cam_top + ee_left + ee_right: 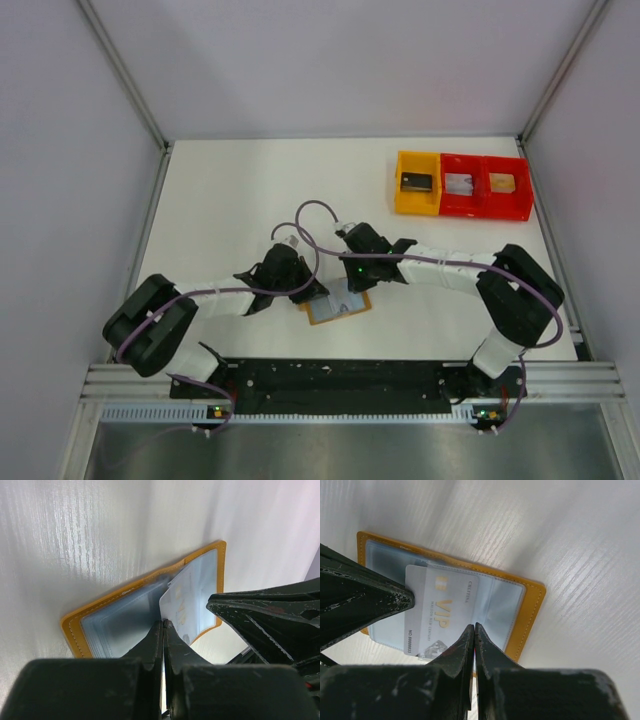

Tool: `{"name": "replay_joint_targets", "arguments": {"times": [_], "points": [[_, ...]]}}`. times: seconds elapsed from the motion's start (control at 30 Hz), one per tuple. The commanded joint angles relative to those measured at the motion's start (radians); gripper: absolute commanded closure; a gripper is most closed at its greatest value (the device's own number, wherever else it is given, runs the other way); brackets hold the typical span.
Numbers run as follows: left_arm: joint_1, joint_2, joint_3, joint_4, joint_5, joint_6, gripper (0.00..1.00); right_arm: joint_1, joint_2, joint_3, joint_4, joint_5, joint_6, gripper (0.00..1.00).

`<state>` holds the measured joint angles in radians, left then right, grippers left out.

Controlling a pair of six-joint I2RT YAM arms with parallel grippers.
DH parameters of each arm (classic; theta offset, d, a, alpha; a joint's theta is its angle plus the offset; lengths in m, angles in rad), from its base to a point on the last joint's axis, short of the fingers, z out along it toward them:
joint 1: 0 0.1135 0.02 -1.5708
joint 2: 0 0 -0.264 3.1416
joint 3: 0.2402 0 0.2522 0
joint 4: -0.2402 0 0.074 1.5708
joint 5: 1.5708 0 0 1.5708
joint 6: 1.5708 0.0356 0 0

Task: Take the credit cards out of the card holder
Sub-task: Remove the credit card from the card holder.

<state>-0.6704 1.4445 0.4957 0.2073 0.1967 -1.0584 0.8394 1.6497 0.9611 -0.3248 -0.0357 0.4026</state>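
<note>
Top external view: the card holder (338, 305) lies open near the table's (250, 200) near edge, with white tabletop stretching behind it and the coloured trays (460, 185) well apart at the far right. Tan rim, grey-blue inside — a pale credit card (440, 612) lettered VIP sits partly out. Both arms fold inward: the left gripper (163, 625) pinches the card's corner, while the right gripper (474, 626) is clenched empty just beside the card.

1. Your left arm (215, 298) and right arm (450, 272) have white links between bulky black joints.
2. Lilac cables (315, 203) trail along both.
3. Your right gripper (473, 626) has tapering black fingers (455, 655), scuffed grey.
</note>
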Motion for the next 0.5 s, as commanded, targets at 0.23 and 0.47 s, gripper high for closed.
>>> {"name": "replay_joint_targets", "arguments": {"times": [0.23, 0.47], "points": [[-0.001, -0.029, 0.007, -0.009, -0.014, 0.026, 1.00, -0.008, 0.081, -0.015, 0.015, -0.007, 0.010, 1.00], [0.015, -0.096, -0.019, -0.031, -0.017, 0.041, 1.00, -0.036, 0.082, -0.070, -0.019, 0.016, 0.033, 1.00]]}}
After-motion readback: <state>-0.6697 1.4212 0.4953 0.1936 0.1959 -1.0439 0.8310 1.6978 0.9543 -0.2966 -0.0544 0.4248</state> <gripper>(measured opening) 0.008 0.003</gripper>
